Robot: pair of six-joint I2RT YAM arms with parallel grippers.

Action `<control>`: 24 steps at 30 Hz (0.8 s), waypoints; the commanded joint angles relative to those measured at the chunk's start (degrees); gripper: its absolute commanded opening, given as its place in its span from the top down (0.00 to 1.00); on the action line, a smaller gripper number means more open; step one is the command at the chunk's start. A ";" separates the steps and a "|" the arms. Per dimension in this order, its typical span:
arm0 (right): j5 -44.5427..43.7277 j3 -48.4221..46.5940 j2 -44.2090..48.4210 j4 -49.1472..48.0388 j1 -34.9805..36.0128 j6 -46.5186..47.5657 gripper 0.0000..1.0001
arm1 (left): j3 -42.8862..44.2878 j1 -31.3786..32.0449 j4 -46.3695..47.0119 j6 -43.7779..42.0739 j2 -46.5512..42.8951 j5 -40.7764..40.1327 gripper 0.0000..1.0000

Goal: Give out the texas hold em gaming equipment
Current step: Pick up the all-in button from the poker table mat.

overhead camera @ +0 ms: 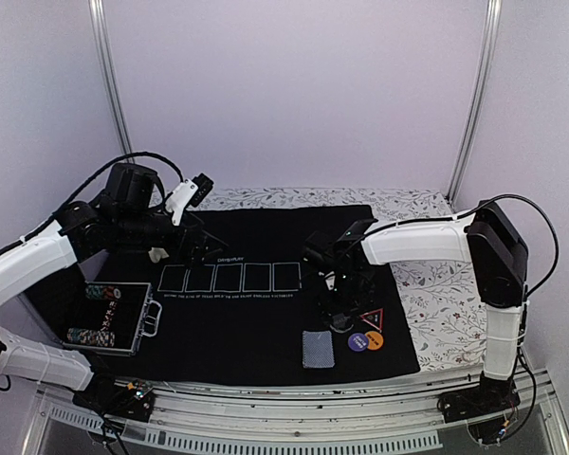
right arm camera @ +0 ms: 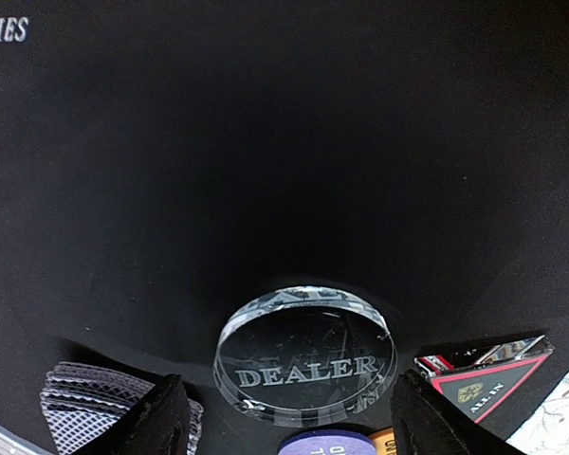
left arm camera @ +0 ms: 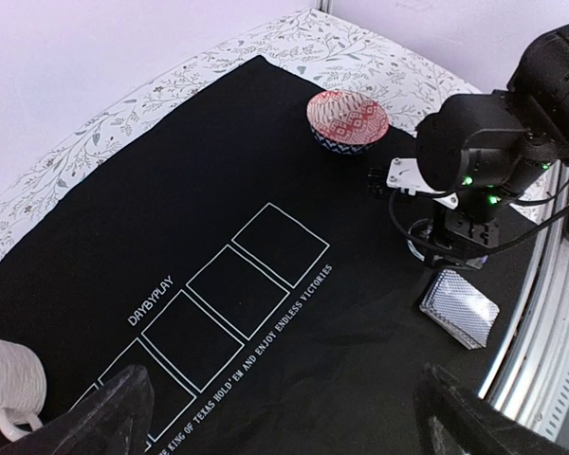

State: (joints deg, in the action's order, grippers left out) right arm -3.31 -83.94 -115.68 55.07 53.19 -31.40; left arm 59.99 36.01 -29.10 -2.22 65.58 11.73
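Right wrist view: right claw [right arm camera: 286,393] spread astride the clear DEALER disc [right arm camera: 305,365] at the near-right corner of the mat [right arm camera: 266,142], grasp seemingly in hand, needing a squeeze then lift; left claw [left arm camera: 284,412] gapes empty.

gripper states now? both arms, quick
Left gripper: open, holding nothing.
Right gripper: open, fingers either side of the clear dealer button, no grip on it visible.
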 commanded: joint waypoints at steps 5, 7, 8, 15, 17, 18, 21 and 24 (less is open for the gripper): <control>-0.29 2.51 -0.40 0.01 -0.52 -1.26 0.27 | -0.36 0.47 1.18 -0.59 -0.02 0.38 0.02; -0.08 2.55 -0.74 -0.18 -0.57 -1.36 0.28 | -0.39 0.47 1.20 -0.58 0.14 0.47 0.02; 0.03 2.63 -0.92 -0.38 -0.56 -1.34 0.29 | -0.36 0.47 1.23 -0.54 0.22 0.48 0.02; 1.22 2.32 -2.32 -1.92 -0.59 -0.69 0.33 | -0.37 0.46 1.24 -0.36 0.34 0.50 0.02; 1.37 1.85 -2.80 -2.06 -0.61 -0.60 0.34 | -0.32 0.45 1.22 -0.44 0.34 0.49 0.02; 1.32 1.59 -3.17 -1.96 -0.58 -0.67 0.34 | -0.31 0.42 1.24 -0.50 0.34 0.49 0.02; 0.55 0.71 -4.29 -0.69 -0.49 -0.68 0.35 | -0.26 0.47 1.14 -0.55 0.29 0.45 0.02; 0.16 0.62 -4.68 0.00 -0.48 -0.77 0.38 | -0.24 0.47 1.18 -0.60 0.20 0.49 0.02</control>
State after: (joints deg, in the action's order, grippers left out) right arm -2.44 -83.00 -117.32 55.24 52.82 -32.10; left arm 59.99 36.01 -29.02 -2.22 65.65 11.77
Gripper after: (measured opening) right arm 0.646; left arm 0.981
